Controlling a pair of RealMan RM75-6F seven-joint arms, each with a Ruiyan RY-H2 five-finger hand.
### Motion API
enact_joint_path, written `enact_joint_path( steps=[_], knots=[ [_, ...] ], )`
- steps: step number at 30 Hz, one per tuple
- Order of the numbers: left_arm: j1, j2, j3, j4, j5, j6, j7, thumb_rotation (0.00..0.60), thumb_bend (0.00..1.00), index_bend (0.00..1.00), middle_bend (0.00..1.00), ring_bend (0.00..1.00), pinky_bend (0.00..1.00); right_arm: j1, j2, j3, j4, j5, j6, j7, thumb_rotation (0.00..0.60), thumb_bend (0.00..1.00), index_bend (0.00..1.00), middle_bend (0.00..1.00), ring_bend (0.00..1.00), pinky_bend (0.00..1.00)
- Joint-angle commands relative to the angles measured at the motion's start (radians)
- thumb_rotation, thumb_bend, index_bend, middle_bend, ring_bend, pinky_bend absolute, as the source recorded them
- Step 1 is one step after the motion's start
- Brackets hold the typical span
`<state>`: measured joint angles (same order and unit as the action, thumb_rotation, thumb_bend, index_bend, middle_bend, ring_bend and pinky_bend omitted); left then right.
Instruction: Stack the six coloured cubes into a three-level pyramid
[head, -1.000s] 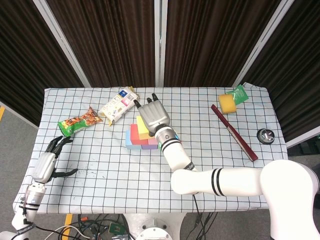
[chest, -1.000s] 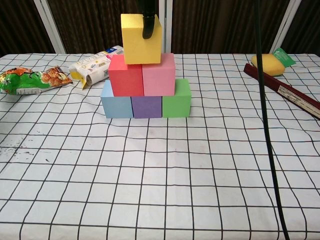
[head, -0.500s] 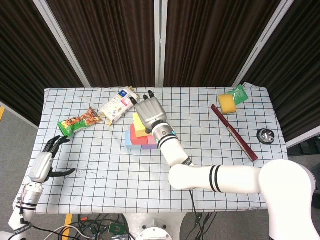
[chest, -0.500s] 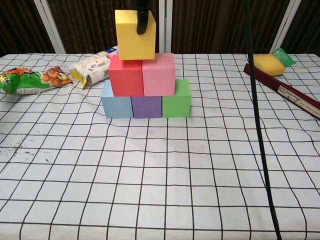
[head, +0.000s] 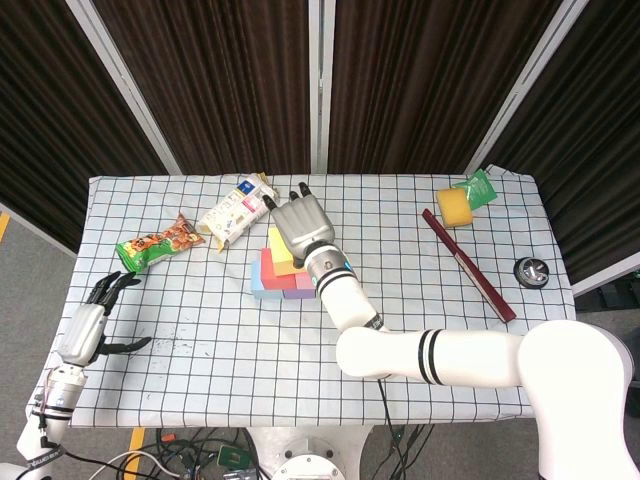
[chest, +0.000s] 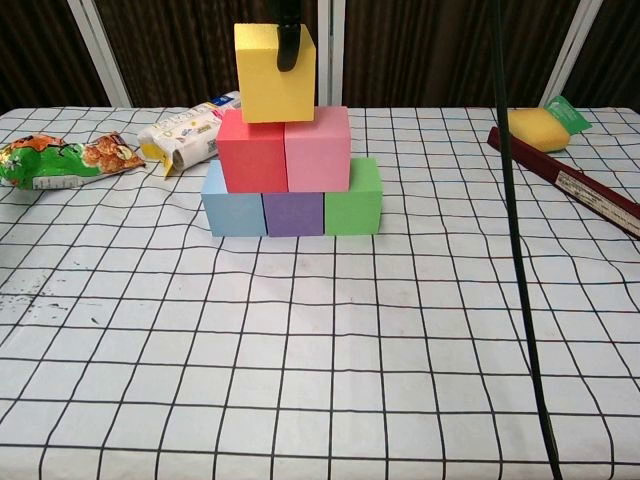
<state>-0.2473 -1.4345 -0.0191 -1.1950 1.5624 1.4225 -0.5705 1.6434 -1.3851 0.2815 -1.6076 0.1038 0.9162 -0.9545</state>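
The right hand (head: 300, 225), grey and metallic, grips a matte yellow cube (chest: 275, 72) atop red (chest: 252, 152) and pink cubes (chest: 318, 149). Blue (chest: 232, 208), purple (chest: 293, 213) and green cubes (chest: 352, 200) form the base on a checked tablecloth (chest: 320, 350). The left hand (head: 88, 323) rests with fingers spread, empty.

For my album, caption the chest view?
Yellow cube, held by a dark finger, tops the pyramid of cubes.
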Motion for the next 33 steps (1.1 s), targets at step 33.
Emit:
enact_joint_path(
  steps=[33],
  knots=[
    [0.004,-0.001,0.000,0.013,-0.003,0.000,-0.023,0.600,0.00,0.07,0.16,0.00,0.03,0.014,-0.033,-0.004,0.026,0.024,0.003,-0.017,0.600,0.06,0.00,0.59,0.14,0.00]
  ],
)
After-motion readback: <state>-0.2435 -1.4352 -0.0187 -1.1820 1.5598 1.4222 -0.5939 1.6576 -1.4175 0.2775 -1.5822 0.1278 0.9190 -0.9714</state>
